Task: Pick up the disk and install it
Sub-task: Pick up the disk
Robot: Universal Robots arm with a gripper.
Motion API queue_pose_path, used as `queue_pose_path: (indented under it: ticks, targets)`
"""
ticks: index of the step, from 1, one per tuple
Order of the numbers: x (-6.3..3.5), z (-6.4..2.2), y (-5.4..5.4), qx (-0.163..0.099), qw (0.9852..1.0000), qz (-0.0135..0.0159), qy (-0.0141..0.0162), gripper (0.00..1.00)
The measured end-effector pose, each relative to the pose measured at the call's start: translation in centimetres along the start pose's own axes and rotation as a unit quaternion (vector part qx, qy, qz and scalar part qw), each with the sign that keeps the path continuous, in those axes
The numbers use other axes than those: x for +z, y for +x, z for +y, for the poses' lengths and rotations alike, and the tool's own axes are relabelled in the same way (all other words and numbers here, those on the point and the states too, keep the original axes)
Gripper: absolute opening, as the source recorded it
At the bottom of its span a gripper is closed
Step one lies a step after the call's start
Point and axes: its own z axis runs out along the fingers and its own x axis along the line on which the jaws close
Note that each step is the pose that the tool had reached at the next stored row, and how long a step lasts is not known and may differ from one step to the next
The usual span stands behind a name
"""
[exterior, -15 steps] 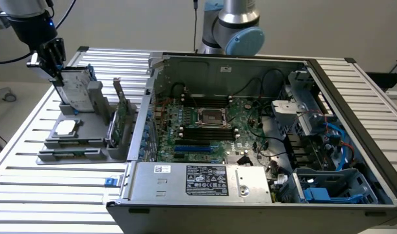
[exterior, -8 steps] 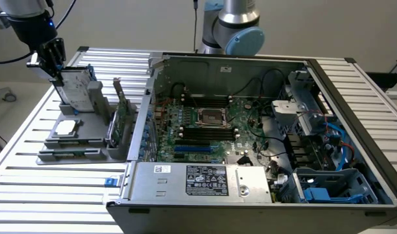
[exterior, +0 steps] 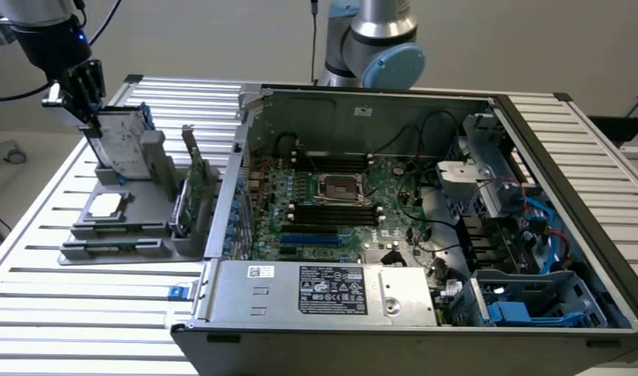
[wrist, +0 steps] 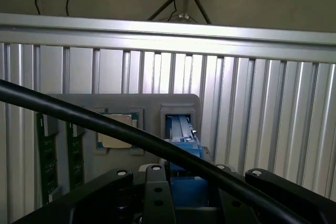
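Clamping upright silver-grey, blue-railed disk [exterior: 125, 145], tool [exterior: 89, 119] above grey holder [exterior: 120, 229].

Space above the holder [exterior: 152, 210] is open. A green card [exterior: 192, 168] and the case wall [exterior: 233, 180] stand between the disk [exterior: 120, 142] and the motherboard [exterior: 387, 184]. Blue bay [exterior: 528, 307] open-topped; cables [exterior: 546, 227] crowd beside it.

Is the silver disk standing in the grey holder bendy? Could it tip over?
Probably stiff: the disk looks like a flat metal slab. Likely heavy for its size. Standing on edge in the grey holder, it could tip without that slot.
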Motion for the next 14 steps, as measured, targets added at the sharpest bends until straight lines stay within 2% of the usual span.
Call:
queue_pose_path:
  ticks: [6,14]
  targets:
    - [-0.68,-0.02,0.0,0.0,1.0,0.0,-0.0001,0.33]
    - [-4.12,-0.18,0.1,0.0,1.0,0.0,-0.0006,0.33]
